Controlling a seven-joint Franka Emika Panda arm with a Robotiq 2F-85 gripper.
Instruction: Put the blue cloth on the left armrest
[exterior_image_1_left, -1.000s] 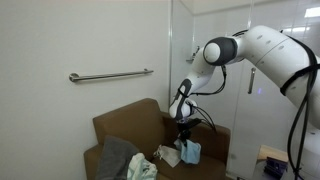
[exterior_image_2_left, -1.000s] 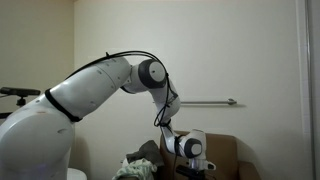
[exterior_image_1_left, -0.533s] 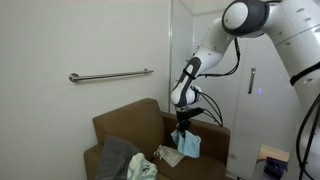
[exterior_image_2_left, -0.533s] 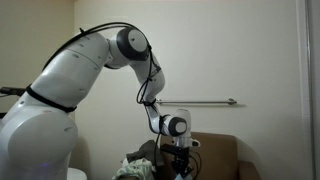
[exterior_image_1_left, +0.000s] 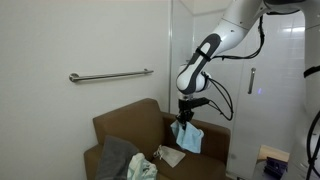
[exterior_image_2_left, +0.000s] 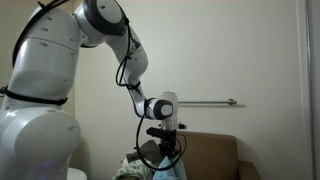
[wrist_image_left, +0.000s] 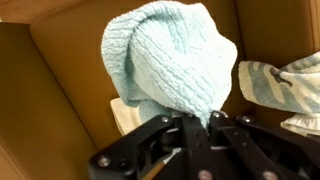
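Above the brown armchair (exterior_image_1_left: 125, 120) in an exterior view, the gripper (exterior_image_1_left: 184, 116) is clenched on the top of the light blue cloth (exterior_image_1_left: 188, 138), which hangs clear of the seat, apart from the gray cloth (exterior_image_1_left: 115, 157) lying there.

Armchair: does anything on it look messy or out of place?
Yes. A grey cloth and a pale cloth lie crumpled in a heap on the armchair. The blue cloth hangs bunched from the tool above the seat.
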